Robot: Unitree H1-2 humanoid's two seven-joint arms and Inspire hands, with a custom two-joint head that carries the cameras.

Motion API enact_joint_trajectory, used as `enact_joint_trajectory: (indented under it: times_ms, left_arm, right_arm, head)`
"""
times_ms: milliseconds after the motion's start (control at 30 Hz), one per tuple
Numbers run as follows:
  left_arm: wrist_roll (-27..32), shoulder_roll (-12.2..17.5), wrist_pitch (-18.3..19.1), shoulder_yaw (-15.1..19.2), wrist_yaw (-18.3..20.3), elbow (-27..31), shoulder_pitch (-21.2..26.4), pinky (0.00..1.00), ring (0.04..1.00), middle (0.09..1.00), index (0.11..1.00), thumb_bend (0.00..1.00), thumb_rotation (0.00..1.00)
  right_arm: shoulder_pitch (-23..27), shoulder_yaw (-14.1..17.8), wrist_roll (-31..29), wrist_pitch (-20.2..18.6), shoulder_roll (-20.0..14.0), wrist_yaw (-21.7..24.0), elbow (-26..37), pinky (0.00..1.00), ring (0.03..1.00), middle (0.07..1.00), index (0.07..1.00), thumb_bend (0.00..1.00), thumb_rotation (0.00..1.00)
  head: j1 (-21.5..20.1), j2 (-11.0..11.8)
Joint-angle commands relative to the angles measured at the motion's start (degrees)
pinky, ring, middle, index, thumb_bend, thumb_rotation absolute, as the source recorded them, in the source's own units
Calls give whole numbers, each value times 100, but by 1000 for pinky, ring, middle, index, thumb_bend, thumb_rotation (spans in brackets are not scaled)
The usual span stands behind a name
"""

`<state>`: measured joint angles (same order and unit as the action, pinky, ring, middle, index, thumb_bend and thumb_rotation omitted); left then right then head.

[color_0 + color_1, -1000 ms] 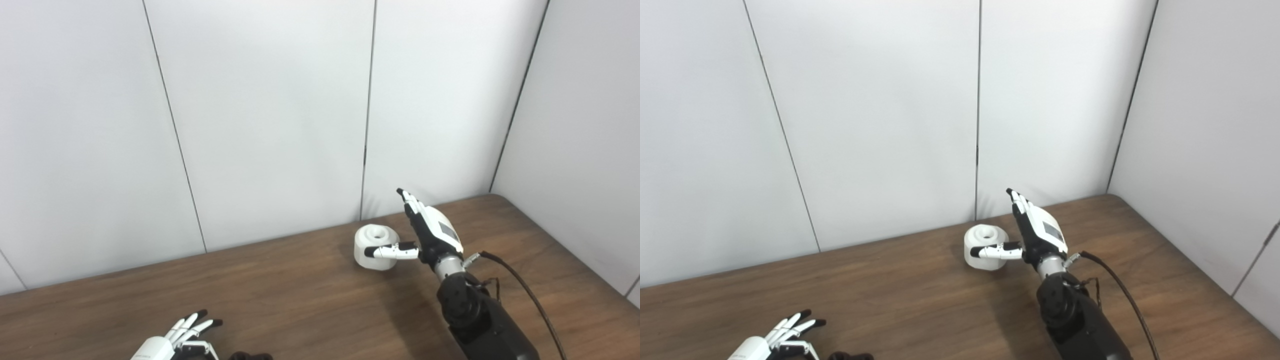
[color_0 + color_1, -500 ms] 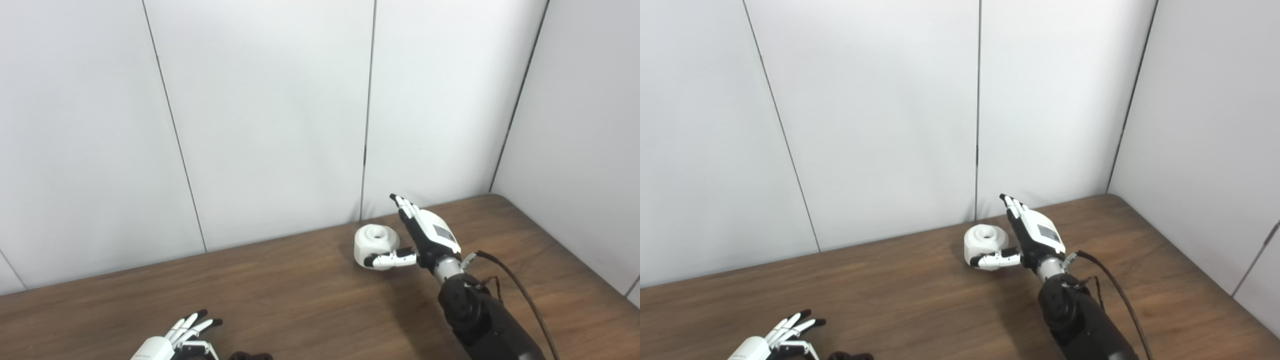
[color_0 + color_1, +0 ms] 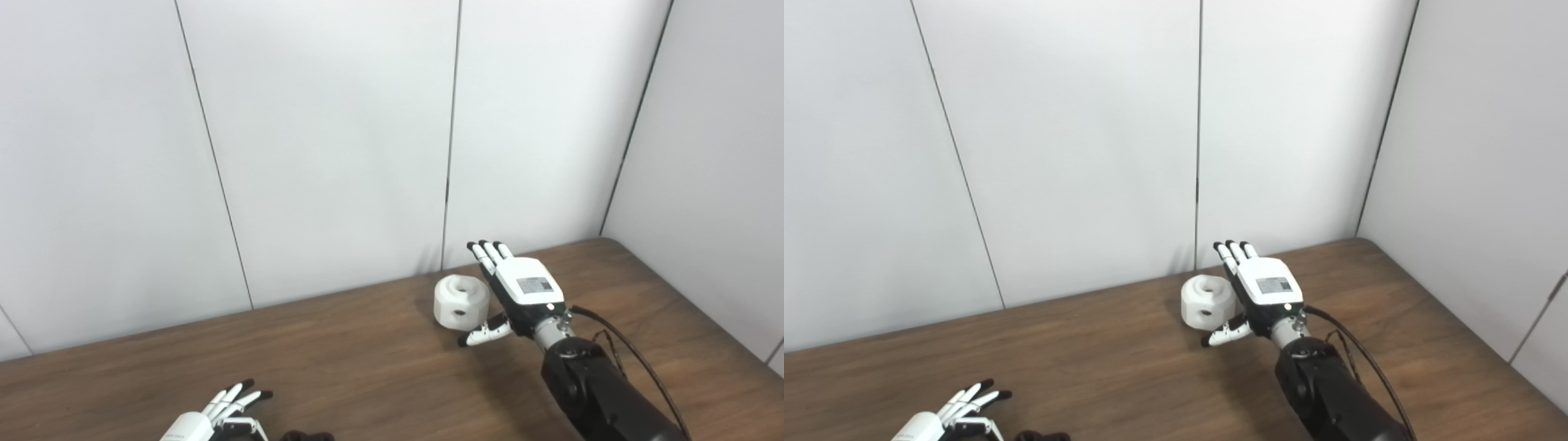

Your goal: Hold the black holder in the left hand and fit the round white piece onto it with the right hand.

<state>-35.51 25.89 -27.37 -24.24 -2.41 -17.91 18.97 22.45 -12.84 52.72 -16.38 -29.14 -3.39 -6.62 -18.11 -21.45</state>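
The round white piece (image 3: 460,301) stands on the wooden table (image 3: 367,349) near the back wall, with a hollow in its top and a small hole in its side. My right hand (image 3: 517,291) is open just right of it, back of the hand up, fingers straight beside the piece and thumb (image 3: 484,332) low in front of it. My left hand (image 3: 214,416) lies open at the bottom edge, fingers spread. The black holder (image 3: 306,436) is only a dark sliver at the bottom edge, just right of the left hand.
White wall panels close off the back and the right side of the table. The table's rounded far right corner (image 3: 606,242) lies behind the right hand. A black cable (image 3: 637,355) runs along the right forearm.
The right hand has rolled palm-down and dropped a little beside the white piece; its thumb has moved from across the piece's front to below it. The left hand has not moved.
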Motion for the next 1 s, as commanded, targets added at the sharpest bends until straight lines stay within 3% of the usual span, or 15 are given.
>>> enact_joint_trajectory:
  times_ms: [0,33,100,200,300,433,467,500,533,600,800,867,900,933,967]
  left_arm:
    - [-282,69,63,-159,263,-126,-97,1000,1000,914,481,517,48]
    - [-282,70,65,-156,268,-112,-104,1000,1000,913,481,517,48]
    - [-280,74,108,-147,329,-74,-113,1000,1000,914,481,517,48]
    - [-276,74,124,-143,350,-54,-124,1000,1000,913,481,517,48]
    - [-305,70,156,-138,351,-21,-138,1000,1000,913,482,517,48]
    - [-311,70,146,-133,336,-13,-145,1000,1000,912,482,517,48]
    - [-306,71,132,-135,326,-26,-143,1000,1000,913,482,517,48]
    - [-302,71,119,-137,315,-36,-141,1000,1000,912,482,517,48]
    - [-296,69,121,-135,320,-35,-142,1000,1000,912,482,517,48]
    - [-288,67,119,-134,324,-43,-137,1000,1000,914,481,517,48]
    - [-266,67,122,-124,331,-30,-147,1000,1000,909,481,517,48]
    - [-260,73,111,-128,333,-26,-149,1000,1000,913,481,517,48]
    - [-257,75,111,-129,339,-22,-149,1000,1000,914,481,517,48]
    - [-256,73,97,-129,328,-28,-148,1000,1000,914,481,517,48]
    - [-252,72,90,-131,314,-40,-145,1000,1000,914,481,517,48]
  right_arm:
    - [155,148,63,137,-53,-397,100,930,1000,1000,1000,981,671]
    - [146,154,108,140,-46,-475,91,904,1000,1000,1000,971,658]
    - [142,146,194,87,-53,-496,94,980,1000,1000,1000,955,689]
    - [138,197,78,152,-45,-500,85,998,1000,1000,1000,957,753]
    - [116,255,3,286,-27,-661,58,834,973,1000,1000,941,770]
    - [114,219,183,224,-28,-808,10,988,998,1000,1000,916,797]
    - [113,256,80,298,-7,-857,-7,994,999,1000,1000,919,805]
    - [108,330,-95,406,38,-922,-16,919,1000,1000,1000,924,801]
    - [106,396,-230,525,81,-1043,-44,772,998,1000,1000,937,775]
    - [115,504,-389,753,166,-1336,-140,672,959,1000,1000,947,729]
    - [143,833,-1024,1289,401,-1701,-354,644,912,1000,1000,1000,464]
    - [184,1032,-1287,1631,548,-2064,-472,500,697,861,869,971,257]
    - [218,1079,-1331,1841,574,-2279,-578,423,563,712,743,926,131]
    - [256,1102,-1330,2027,581,-2475,-705,333,402,517,595,654,43]
    - [283,1099,-1307,2145,572,-2599,-808,300,348,462,557,589,21]
  head:
    - [-25,26]
    - [-34,24]
    - [-49,26]
    - [-21,41]
    - [-17,29]
    - [10,6]
    - [10,8]
    - [10,8]
    - [10,8]
    - [12,7]
    - [23,-27]
    - [19,-34]
    - [16,-37]
    - [24,-41]
    - [26,-42]
